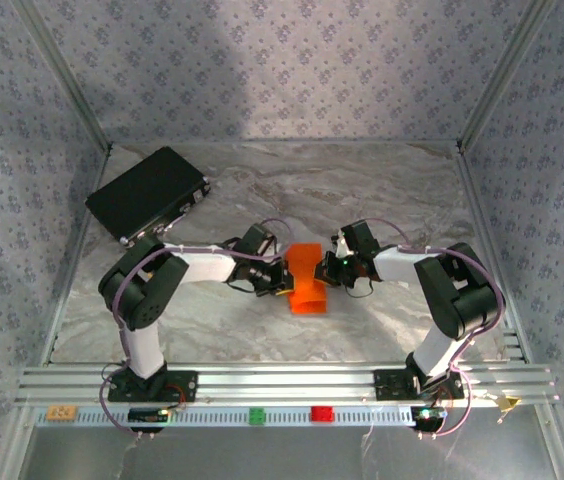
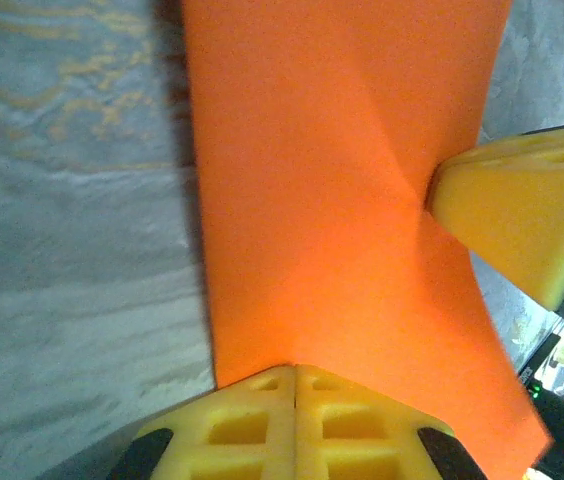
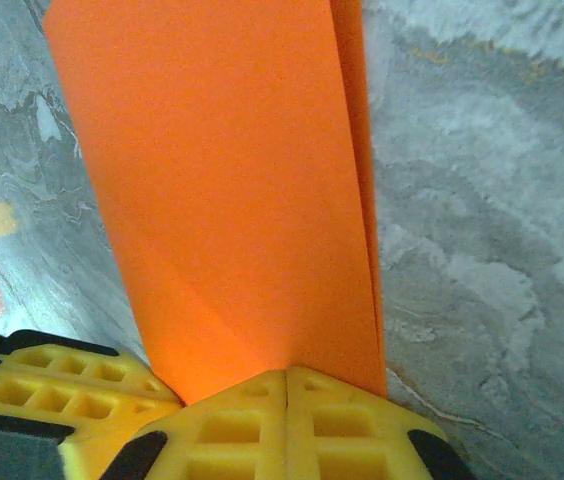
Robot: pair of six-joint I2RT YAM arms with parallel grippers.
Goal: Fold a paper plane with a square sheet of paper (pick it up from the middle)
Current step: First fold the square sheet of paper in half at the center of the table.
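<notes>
The square sheet of paper (image 1: 307,280) is bright orange and lies between my two grippers on the middle of the table, bent into a doubled strip rather than a paper plane. My left gripper (image 1: 284,277) is shut on its left edge. In the left wrist view the yellow jaws (image 2: 295,372) meet on the sheet (image 2: 342,180), and the right gripper's fingers (image 2: 522,210) pinch it from the far side. My right gripper (image 1: 328,268) is shut on the right edge. The right wrist view has its jaws (image 3: 287,375) closed on the paper (image 3: 232,180), where two layers show.
A black rectangular case (image 1: 149,195) lies at the back left of the marble table (image 1: 382,190). On the front rail sit a tan block (image 1: 60,411), a green block (image 1: 257,415) and a small red block (image 1: 321,413). Patterned walls enclose three sides.
</notes>
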